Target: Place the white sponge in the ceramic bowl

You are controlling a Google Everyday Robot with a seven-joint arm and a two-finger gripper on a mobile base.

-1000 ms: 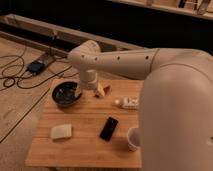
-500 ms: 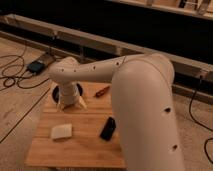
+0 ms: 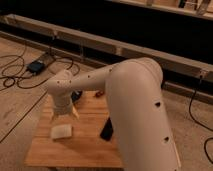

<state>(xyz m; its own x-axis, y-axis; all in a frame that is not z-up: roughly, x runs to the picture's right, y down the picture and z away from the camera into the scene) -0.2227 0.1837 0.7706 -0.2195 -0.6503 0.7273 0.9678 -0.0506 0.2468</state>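
Note:
The white sponge (image 3: 61, 131) lies flat on the left part of the wooden table (image 3: 75, 152). My gripper (image 3: 63, 116) hangs at the end of the big white arm (image 3: 125, 95), just above and behind the sponge, apart from it. The ceramic bowl is almost wholly hidden behind the arm; only a dark sliver (image 3: 76, 95) shows at the table's back left.
A black phone (image 3: 106, 131) lies right of the sponge, partly behind the arm. A small red thing (image 3: 99, 93) lies at the table's back edge. A yellowish finger is part of the gripper. Cables and a box (image 3: 36, 66) lie on the floor at left.
The arm has swung left and down over the table, from above the bowl to just above the sponge. It now hides the bowl and the table's right side.

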